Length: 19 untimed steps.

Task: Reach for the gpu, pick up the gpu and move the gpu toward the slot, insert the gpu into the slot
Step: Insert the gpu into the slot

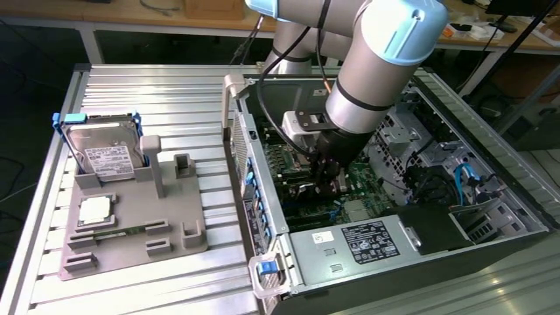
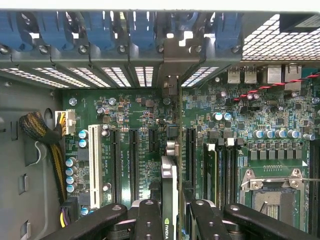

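Two gripper fingers (image 2: 197,220) pinching the gpu (image 2: 170,200) edge-on above the motherboard (image 2: 135,120); card's lower edge hidden.

Ribbed aluminium worktable (image 1: 140,85) under even indoor light, wooden bench (image 1: 105,16) on white legs along the far edge from 10 to 2 o'clock with small clutter (image 1: 477,29) at 1 o'clock, dark floor (image 1: 26,98) at 9 o'clock.

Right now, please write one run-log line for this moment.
phase: insertion | gripper: shut on gpu | gpu: edge-on, over motherboard | location: inside computer case
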### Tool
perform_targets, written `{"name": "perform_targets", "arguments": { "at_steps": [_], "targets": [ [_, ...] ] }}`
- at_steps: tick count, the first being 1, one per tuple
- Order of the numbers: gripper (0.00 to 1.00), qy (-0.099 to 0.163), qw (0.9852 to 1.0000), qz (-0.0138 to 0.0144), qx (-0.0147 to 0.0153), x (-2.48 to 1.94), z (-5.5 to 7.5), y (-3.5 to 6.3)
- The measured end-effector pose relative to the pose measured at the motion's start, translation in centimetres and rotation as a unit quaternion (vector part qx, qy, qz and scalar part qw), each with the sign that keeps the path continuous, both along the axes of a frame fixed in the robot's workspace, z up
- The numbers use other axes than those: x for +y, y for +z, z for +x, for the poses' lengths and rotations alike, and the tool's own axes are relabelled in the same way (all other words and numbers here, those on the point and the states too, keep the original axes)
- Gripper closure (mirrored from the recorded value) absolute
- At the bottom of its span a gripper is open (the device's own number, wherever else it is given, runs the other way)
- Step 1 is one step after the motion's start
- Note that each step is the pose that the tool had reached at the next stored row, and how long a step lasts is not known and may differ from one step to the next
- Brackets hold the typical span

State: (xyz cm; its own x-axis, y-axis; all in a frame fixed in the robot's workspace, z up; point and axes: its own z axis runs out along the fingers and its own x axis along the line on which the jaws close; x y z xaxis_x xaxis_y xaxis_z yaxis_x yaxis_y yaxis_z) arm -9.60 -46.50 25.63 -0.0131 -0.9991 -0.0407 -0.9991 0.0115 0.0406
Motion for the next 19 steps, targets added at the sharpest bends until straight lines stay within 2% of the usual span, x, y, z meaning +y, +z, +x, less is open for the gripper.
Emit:
{"name": "perform_targets", "arguments": {
  "at_steps": [3, 4, 6, 7, 9, 19],
  "targets": [
    [0.73, 0.0, 1.0, 0.0, 0.0, 0.0, 0.0, 0.0],
    [0.72, 0.0, 1.0, 0.0008, -0.0001, 0.0, 0.0, -0.07],
    [0.72, 0.0, 1.0, 0.0001, -0.0001, -0.01, 0.0, -0.01],
    [0.65, 0.0, 1.0, 0.0001, 0.0, -0.01, 0.0, -0.01],
    [0.65, 0.0, 1.0, 0.0, 0.0, -0.01, 0.0, 0.03],
    [0.65, 0.0, 1.0, -0.0022, -0.0014, 0.03, 0.0, 1.34]
  ]
}}
